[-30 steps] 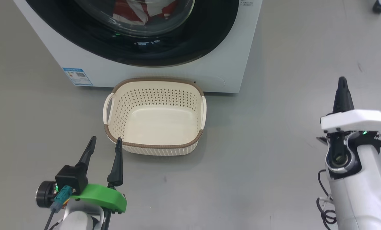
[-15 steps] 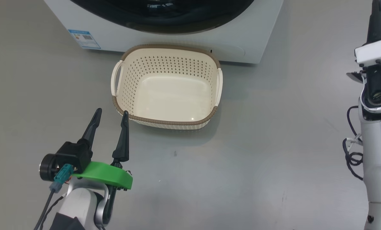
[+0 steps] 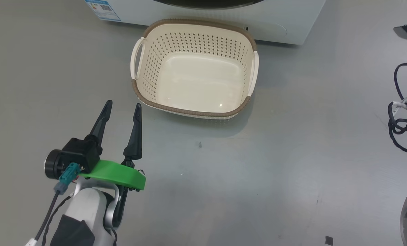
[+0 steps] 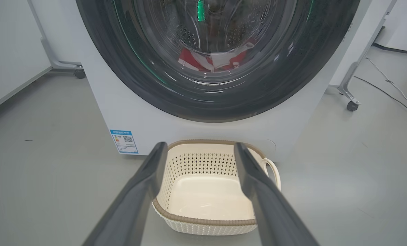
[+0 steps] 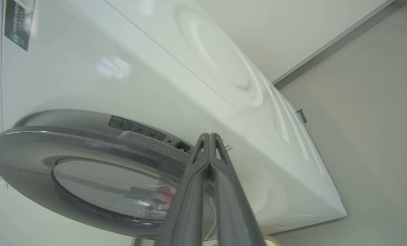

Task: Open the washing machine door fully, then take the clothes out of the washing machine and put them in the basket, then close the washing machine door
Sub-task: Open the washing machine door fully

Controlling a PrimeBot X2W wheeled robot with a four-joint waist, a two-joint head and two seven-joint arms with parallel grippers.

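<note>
Basket [image 3: 193, 42] stands on the floor [image 3: 258, 153], just in front of the washer [image 4: 149, 112] and under its door [image 4: 128, 68]. The door is shut, and the red clothes [image 4: 203, 63] lie far behind its glass, so it stands between you and them. Your left gripper [image 3: 123, 104] hangs near the basket's near left corner, fingers wide apart over bare floor. Your right gripper [image 5: 208, 136] has its fingers pressed together close by the door's rim; you cannot tell if they touch it. A castor [image 4: 352, 106] stands right of the washer.

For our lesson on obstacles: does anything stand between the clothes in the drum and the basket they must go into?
Yes: the washing machine door covers the opening, its glass before the red clothes. The basket below stands open.
</note>
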